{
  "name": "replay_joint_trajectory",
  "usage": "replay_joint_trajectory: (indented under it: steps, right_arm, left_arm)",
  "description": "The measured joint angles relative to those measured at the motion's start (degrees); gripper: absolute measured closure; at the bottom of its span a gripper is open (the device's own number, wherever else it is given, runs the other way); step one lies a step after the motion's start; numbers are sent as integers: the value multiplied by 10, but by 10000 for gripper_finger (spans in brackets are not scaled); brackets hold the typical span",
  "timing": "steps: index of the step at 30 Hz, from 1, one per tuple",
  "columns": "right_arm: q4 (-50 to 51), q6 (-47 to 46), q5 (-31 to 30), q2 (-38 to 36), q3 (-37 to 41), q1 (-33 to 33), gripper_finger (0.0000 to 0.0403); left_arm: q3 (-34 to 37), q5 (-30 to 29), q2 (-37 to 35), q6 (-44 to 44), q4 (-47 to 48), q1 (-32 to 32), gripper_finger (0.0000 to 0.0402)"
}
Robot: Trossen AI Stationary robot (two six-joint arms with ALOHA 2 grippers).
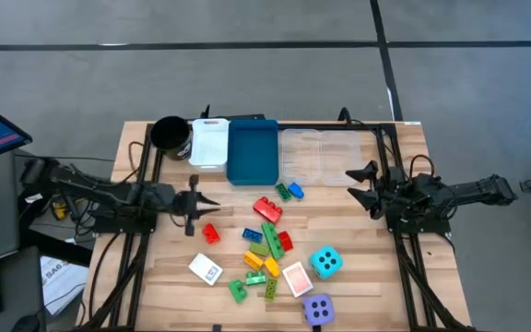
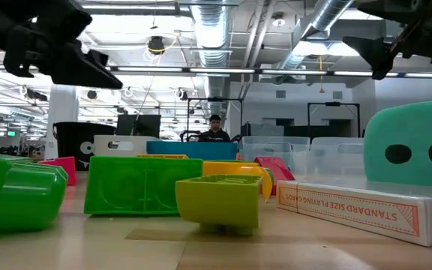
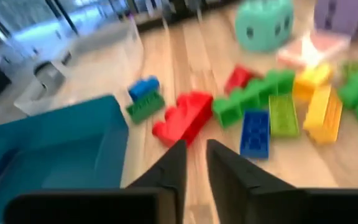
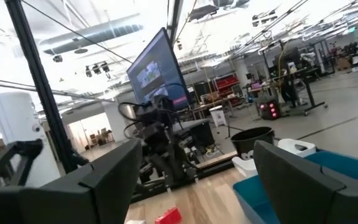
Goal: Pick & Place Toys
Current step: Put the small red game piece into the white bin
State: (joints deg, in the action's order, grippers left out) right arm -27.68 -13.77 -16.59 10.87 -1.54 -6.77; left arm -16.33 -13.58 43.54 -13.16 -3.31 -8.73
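The toys lie in the middle of the table. Several red, green, yellow and blue bricks (image 1: 267, 242) form a loose heap, with one red brick (image 1: 210, 232) apart on its left. A cyan die (image 1: 325, 262), a purple die (image 1: 318, 309), a white card (image 1: 206, 269) and a pink card (image 1: 297, 278) lie near the front. My left gripper (image 1: 212, 201) hovers left of the heap with its fingers close together and nothing between them; it points at a red brick (image 3: 185, 118). My right gripper (image 1: 364, 183) hovers open and empty right of the heap.
At the table's far edge stand a black round cup (image 1: 169, 134), a white tray (image 1: 209, 143), a blue tray (image 1: 253, 150) and clear trays (image 1: 321, 157). A monitor and clutter sit off the table's left. A person shows far behind in the low view (image 2: 214, 129).
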Motion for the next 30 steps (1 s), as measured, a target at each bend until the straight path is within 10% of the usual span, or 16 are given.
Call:
replay_joint_trajectory:
  steps: [14, 30]
  right_arm:
    - [7, -23, -31, 0, 0, 20, 99]
    - [8, -23, -30, 43, 0, 6, 99]
  left_arm:
    - [-96, 16, 98, 16, 216, -2, 137]
    - [-117, 78, 135, -33, 310, -60, 124]
